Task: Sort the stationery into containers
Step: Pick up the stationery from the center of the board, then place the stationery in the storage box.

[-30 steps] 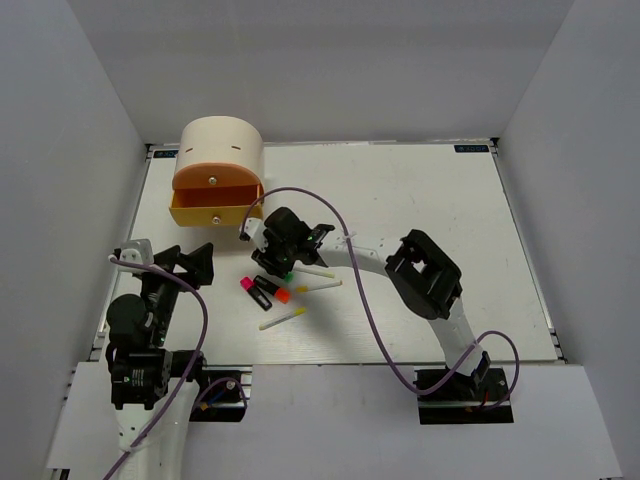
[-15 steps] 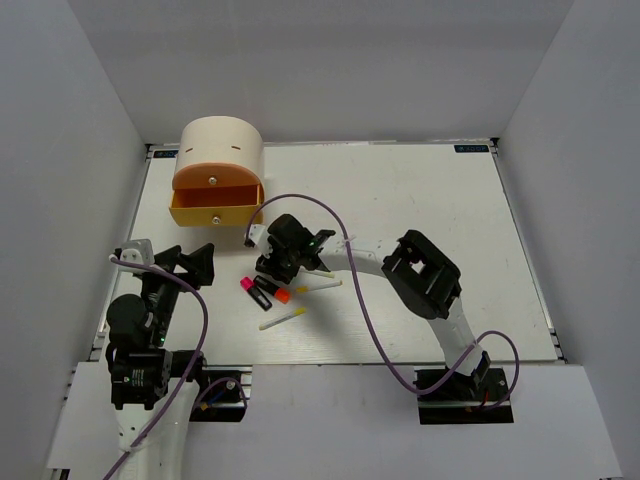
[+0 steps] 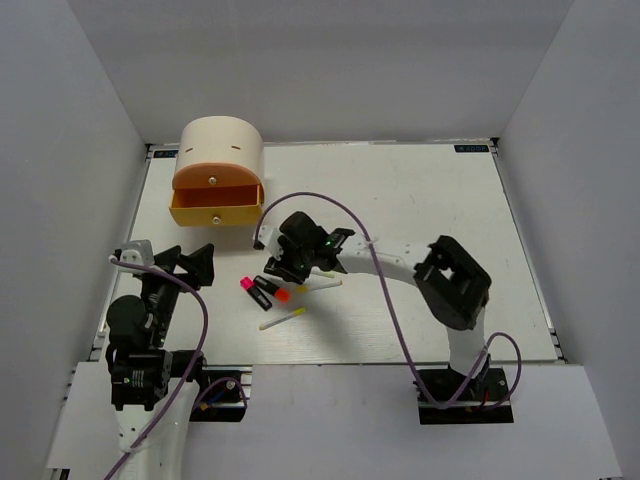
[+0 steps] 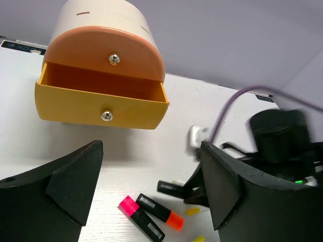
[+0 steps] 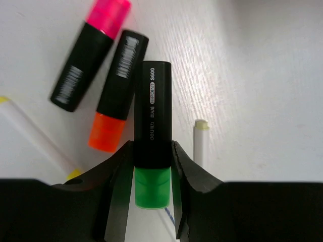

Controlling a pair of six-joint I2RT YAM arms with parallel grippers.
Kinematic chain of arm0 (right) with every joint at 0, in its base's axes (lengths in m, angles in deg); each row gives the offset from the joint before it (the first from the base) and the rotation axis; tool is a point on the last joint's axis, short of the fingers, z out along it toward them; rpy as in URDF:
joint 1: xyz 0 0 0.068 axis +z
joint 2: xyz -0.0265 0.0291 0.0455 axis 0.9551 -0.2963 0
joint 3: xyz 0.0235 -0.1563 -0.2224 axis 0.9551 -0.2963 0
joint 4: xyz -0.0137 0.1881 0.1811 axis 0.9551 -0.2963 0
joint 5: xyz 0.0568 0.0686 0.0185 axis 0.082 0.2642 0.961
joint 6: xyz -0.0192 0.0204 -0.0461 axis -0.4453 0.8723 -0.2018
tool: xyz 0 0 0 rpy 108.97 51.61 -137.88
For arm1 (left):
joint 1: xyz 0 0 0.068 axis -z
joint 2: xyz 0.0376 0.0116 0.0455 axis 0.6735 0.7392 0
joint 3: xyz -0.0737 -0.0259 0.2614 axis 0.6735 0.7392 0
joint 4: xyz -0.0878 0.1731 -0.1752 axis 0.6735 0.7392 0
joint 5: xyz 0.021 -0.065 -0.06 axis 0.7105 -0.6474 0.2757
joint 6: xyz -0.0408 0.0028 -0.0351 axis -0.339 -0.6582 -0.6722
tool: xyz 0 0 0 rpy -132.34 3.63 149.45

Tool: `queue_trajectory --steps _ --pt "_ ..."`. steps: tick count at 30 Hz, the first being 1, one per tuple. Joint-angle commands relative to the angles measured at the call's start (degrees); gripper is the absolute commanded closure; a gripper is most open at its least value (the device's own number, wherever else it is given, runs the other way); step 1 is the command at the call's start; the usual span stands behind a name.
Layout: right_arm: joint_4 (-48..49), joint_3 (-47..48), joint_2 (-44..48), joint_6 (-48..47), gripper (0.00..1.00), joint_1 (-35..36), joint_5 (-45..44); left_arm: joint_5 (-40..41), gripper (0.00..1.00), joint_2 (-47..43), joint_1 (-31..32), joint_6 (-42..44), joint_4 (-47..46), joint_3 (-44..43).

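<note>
My right gripper point(image 5: 151, 151) is shut on the green-capped highlighter point(image 5: 151, 111) and holds it low over the table. The pink-capped point(image 5: 91, 55) and orange-capped point(image 5: 118, 91) highlighters lie side by side just left of it. A thin white stick point(image 5: 201, 143) lies on its right and another point(image 5: 30, 136) on its left. In the top view the right gripper point(image 3: 285, 268) is below the cream organiser point(image 3: 220, 150), whose lower yellow drawer point(image 3: 215, 210) is open. My left gripper point(image 3: 190, 262) is open and empty at the left. I cannot see the eraser.
A purple cable point(image 3: 350, 225) arcs over the right arm. The left wrist view shows the open drawer point(image 4: 101, 98), the pink highlighter point(image 4: 141, 217) and the orange highlighter point(image 4: 160, 210) ahead. White walls enclose the table on three sides.
The right arm's elbow has swung to the right and its gripper has shifted slightly right over the highlighters. The left arm has not moved.
</note>
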Motion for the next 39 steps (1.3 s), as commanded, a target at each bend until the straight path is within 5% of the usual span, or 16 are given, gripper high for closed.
queue_trajectory --steps 1,8,22,39 --pt "-0.9 1.0 11.9 -3.9 0.97 0.9 2.7 -0.6 0.12 -0.2 -0.3 0.6 0.1 0.7" --pt "0.6 3.4 16.7 -12.6 0.97 0.9 -2.2 -0.6 0.12 -0.2 -0.3 0.6 0.1 0.7" --pt "11.8 20.7 2.9 -29.9 0.90 2.8 -15.8 -0.1 0.12 -0.2 -0.3 0.6 0.1 0.7" --pt "23.0 25.3 -6.2 -36.6 0.88 2.8 -13.0 1.0 0.12 -0.8 -0.3 0.6 0.1 0.7"
